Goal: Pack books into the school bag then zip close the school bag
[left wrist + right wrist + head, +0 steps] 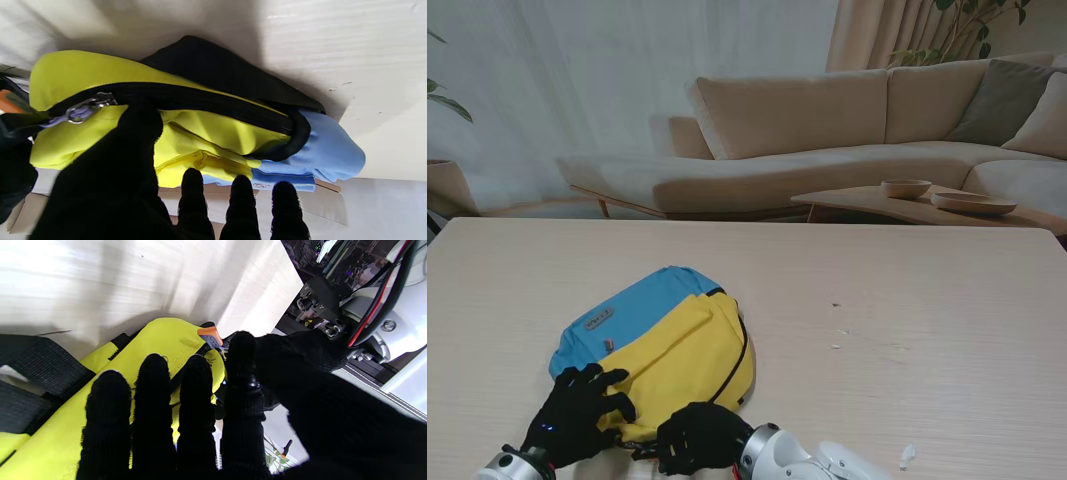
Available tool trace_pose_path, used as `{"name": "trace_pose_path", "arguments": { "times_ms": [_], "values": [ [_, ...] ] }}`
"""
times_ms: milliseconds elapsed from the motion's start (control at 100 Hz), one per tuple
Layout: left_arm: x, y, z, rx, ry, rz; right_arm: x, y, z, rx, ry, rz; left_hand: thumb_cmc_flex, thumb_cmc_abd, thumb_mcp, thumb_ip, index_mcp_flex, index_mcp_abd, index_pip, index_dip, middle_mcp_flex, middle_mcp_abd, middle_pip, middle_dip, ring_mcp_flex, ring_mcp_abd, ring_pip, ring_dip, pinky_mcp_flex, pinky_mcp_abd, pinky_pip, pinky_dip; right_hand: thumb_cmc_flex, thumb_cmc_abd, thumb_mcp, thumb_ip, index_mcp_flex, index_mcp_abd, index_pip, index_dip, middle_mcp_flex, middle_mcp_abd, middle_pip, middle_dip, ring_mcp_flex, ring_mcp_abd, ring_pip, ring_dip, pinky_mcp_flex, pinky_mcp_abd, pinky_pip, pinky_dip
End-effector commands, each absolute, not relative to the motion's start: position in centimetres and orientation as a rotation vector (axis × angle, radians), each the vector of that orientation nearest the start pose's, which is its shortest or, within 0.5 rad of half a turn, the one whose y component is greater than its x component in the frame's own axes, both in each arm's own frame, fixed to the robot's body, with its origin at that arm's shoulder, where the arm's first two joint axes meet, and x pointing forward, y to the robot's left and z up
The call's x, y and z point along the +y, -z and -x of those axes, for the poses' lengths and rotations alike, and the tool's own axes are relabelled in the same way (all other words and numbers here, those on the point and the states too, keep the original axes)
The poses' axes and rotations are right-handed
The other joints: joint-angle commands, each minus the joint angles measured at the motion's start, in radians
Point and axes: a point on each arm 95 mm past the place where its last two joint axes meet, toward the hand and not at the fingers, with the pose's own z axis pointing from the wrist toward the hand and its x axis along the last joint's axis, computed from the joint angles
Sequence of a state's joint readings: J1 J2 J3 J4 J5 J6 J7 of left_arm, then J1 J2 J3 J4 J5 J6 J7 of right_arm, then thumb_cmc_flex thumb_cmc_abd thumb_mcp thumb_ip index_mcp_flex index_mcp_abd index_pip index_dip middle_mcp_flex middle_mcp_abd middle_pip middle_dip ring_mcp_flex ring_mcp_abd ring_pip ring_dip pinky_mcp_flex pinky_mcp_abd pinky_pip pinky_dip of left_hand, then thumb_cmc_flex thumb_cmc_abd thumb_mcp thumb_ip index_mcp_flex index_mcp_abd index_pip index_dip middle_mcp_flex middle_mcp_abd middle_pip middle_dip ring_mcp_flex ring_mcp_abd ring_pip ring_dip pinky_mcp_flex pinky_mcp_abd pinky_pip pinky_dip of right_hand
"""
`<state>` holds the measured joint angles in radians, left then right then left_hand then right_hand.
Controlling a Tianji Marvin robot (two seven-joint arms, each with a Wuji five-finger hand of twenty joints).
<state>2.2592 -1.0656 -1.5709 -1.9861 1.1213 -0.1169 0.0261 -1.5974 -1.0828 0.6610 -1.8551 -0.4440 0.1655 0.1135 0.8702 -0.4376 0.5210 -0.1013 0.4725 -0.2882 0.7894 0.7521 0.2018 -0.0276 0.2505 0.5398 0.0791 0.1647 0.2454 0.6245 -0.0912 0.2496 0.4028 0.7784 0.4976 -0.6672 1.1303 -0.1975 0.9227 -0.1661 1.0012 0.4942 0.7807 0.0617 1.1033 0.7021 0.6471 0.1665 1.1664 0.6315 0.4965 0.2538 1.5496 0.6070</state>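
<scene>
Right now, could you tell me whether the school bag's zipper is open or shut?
Mostly shut: on the school bag, the zipper teeth meet along the whole visible run to the slider. Past the slider, I cannot tell.

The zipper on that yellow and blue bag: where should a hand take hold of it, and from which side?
Best on the metal zipper pull with its lilac tab, pinched between thumb and fingertip. It lies at the school bag's end nearest me, so come from the near edge, where the right hand is. The left hand rests on the yellow panel, steadying it.

School bag (662, 350), yellow and blue, flat on table's near-left; black zipper (186, 98) mostly closed.
</scene>
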Motion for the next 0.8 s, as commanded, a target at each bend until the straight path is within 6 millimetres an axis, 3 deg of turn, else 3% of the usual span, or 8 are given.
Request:
{"name": "trace_pose_path", "arguments": {
  "times_ms": [0,130,180,250,290,790],
  "values": [
    [5.8,35.2,-22.6,1.675,1.288,1.313,19.6,35.0,-24.1,1.96,-1.884,-1.827,0.1,-0.02,0.008,0.006,0.127,-0.069,0.191,0.126,-0.006,-0.053,0.033,0.018,-0.017,-0.024,0.003,0.001,-0.011,-0.022,-0.033,0.031,0.02,-0.005,-0.018,-0.02,0.05,-0.042,0.041,0.018,0.025,0.015,-0.001,-0.01,0.041,0.001,0.005,-0.003,0.008,0.008,0.054,0.022],
    [5.8,35.3,-22.7,1.673,1.284,1.313,19.1,35.0,-24.4,1.965,-1.867,-1.821,0.089,-0.021,0.06,0.016,0.129,-0.051,0.195,0.19,-0.004,-0.054,0.073,0.012,-0.017,-0.022,0.012,-0.002,-0.01,-0.022,-0.028,0.026,0.015,-0.007,-0.005,-0.011,0.059,0.007,0.076,0.06,0.034,0.019,0.012,-0.005,0.051,0.004,0.001,-0.007,0.011,0.01,0.056,0.023],
    [5.8,35.3,-22.6,1.667,1.284,1.308,18.7,34.9,-24.6,1.965,-1.858,-1.816,0.08,-0.027,0.092,0.014,0.124,-0.043,0.197,0.224,-0.004,-0.053,0.086,0.016,-0.016,-0.022,0.016,-0.002,-0.01,-0.021,-0.023,0.025,-0.006,0.002,-0.007,-0.005,0.072,0.033,0.108,0.11,0.044,0.015,0.032,0.01,0.057,0.005,0.009,-0.005,0.017,0.011,0.059,0.024],
    [5.9,35.3,-22.6,1.664,1.281,1.299,18.2,34.7,-24.9,1.958,-1.854,-1.8,0.063,-0.038,0.137,0.013,0.117,-0.035,0.202,0.263,-0.004,-0.054,0.094,0.02,-0.017,-0.022,0.017,-0.004,-0.011,-0.021,-0.022,0.022,-0.052,0.03,-0.009,0.018,0.125,0.066,0.1,0.236,0.07,0.013,0.053,0.057,0.079,0.012,0.036,0.001,0.032,0.02,0.067,0.025],
    [5.9,35.3,-22.5,1.661,1.28,1.297,17.8,34.6,-25.1,1.951,-1.855,-1.794,0.049,-0.047,0.171,0.009,0.116,-0.031,0.202,0.289,-0.004,-0.055,0.098,0.023,-0.016,-0.022,0.017,-0.006,-0.011,-0.02,-0.023,0.018,-0.065,0.038,-0.008,0.023,0.142,0.076,0.108,0.258,0.085,0.015,0.061,0.067,0.093,0.019,0.049,0.005,0.042,0.027,0.073,0.027],
    [6.3,35.2,-22.0,1.648,1.247,1.278,12.6,33.5,-28.1,1.865,-1.829,-1.743,0.026,-0.061,0.228,0.008,0.108,-0.024,0.206,0.345,0.0,-0.055,0.128,0.044,-0.014,-0.02,0.021,-0.007,-0.012,-0.018,-0.027,0.016,-0.101,0.059,-0.008,0.049,0.2,0.086,0.099,0.316,0.131,0.023,0.07,0.09,0.135,0.032,0.087,0.011,0.07,0.043,0.088,0.031]
  ]
}}
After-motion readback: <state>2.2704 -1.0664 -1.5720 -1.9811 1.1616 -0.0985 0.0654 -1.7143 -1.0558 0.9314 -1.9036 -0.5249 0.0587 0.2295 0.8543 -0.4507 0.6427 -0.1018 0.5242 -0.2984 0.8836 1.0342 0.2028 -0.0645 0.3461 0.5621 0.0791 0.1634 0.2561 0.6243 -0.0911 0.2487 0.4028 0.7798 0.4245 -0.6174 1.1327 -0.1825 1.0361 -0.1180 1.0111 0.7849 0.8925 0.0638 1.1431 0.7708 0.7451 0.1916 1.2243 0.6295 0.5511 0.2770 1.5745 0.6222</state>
